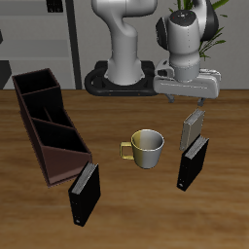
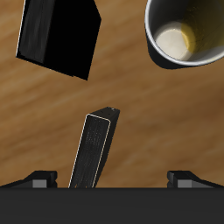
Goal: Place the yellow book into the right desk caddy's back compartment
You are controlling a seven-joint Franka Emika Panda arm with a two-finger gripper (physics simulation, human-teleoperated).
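Hovering in the upper right of the exterior view, the hand [image 1: 192, 100] is spreading its fingers open, holding nothing. It is hanging right above the yellow book [image 1: 193, 126], which is standing up on the table [image 1: 126, 209], just behind a black book [image 1: 192, 161] and beside the mug [image 1: 146, 147]. The right desk caddy [image 1: 49, 124] is sitting far away at the left of that picture, and its back compartment [image 1: 34, 84] is waiting with nothing inside. The yellow book is thin, so one finger could bump it and tip it over, maybe onto the black book. A weak pinch could let it slip during the long trip.
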